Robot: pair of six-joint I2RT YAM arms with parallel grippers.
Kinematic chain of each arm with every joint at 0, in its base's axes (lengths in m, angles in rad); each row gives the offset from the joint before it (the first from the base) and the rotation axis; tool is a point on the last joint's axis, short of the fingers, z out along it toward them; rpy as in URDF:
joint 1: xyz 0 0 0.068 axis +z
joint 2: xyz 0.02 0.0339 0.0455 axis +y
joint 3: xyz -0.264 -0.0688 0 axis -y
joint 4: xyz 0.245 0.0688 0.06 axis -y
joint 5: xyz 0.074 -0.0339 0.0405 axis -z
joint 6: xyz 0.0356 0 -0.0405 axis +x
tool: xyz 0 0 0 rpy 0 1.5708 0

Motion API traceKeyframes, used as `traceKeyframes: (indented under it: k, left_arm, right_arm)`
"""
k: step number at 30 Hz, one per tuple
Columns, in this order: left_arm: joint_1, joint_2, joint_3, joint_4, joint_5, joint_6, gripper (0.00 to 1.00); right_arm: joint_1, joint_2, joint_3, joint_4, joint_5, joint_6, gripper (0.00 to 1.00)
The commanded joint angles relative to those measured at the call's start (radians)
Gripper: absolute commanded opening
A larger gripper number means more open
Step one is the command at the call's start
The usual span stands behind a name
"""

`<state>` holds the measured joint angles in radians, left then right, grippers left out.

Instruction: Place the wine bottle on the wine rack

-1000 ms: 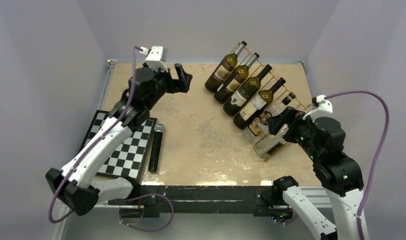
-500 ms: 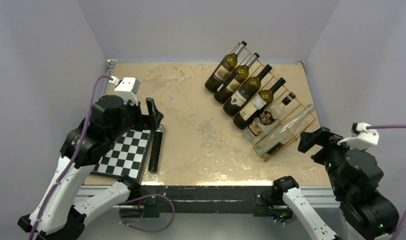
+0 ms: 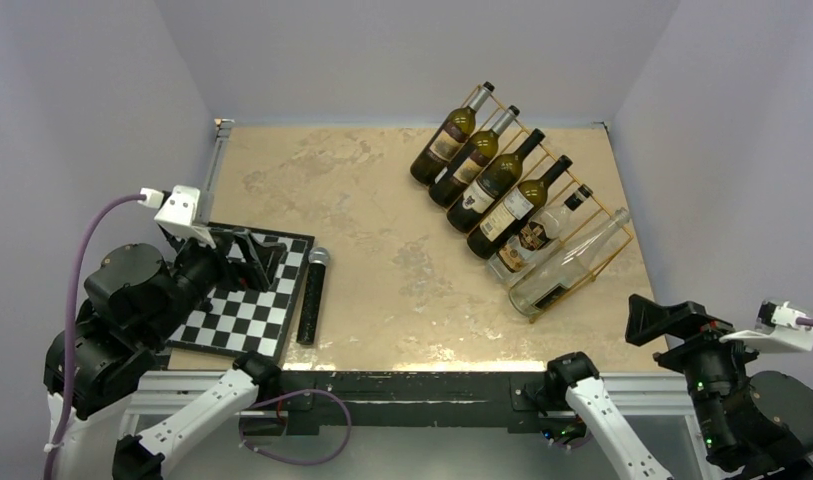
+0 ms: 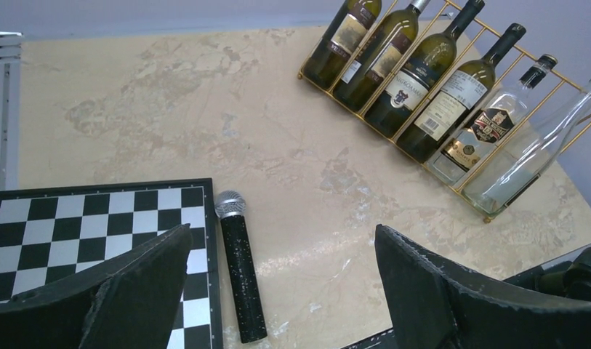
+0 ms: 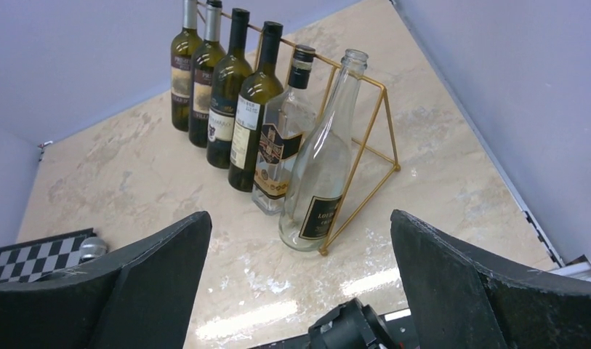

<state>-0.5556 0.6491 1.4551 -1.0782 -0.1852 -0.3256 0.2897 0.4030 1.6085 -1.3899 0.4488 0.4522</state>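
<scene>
The gold wire wine rack (image 3: 630,236) stands at the far right of the table and holds several bottles side by side. The clear glass wine bottle (image 3: 562,270) lies in its nearest slot, neck pointing up and away; it also shows in the right wrist view (image 5: 321,167), beside the rack's wire (image 5: 358,156), and in the left wrist view (image 4: 532,156). My right gripper (image 3: 670,318) is open and empty, off the table's near right corner, well clear of the rack. My left gripper (image 3: 257,250) is open and empty above the chessboard's far edge.
A black-and-white chessboard (image 3: 244,310) lies at the near left. A black microphone (image 3: 312,297) lies along its right edge and shows in the left wrist view (image 4: 241,280). Purple walls close in the table on three sides.
My right gripper has left the clear bottle's neck and drawn back past the near right corner. My left arm has drawn back from the far middle to over the chessboard. The bottle stays on the rack.
</scene>
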Motion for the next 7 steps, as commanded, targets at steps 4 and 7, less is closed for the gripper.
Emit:
traceKeyframes:
  k: [4, 7]
  left_arm:
    - [0.005, 0.019, 0.052, 0.073, -0.012, 0.07, 0.99]
    - [0.005, 0.026, 0.054, 0.085, -0.044, 0.053, 0.99]
  right_arm:
    - [0.002, -0.016, 0.013, -0.009, -0.041, 0.013, 0.99]
    - [0.002, -0.033, 0.001, 0.002, -0.039, 0.017, 0.99]
